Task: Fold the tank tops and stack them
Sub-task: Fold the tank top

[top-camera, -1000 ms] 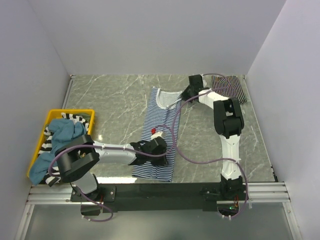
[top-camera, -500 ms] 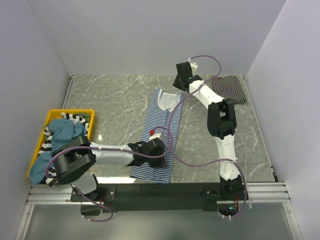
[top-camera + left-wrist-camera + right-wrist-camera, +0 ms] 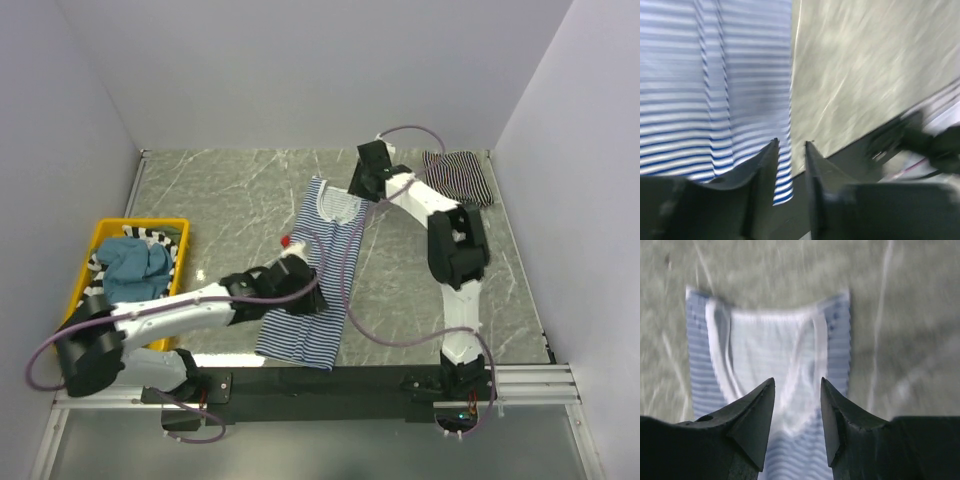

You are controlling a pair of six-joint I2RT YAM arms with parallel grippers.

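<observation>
Lying on marbled table (image 3: pixel 230 190), striped tank top (image 3: pixel 300 340), pale walls (image 3: pixel 300 70)

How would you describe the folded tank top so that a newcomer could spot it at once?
Go to the far right corner of the grey marble table, by the back wall. The folded tank top lies there. Unlike the long blue-and-white top mid-table and the heap in the yellow basket, it is compact and black-and-white striped.
</observation>
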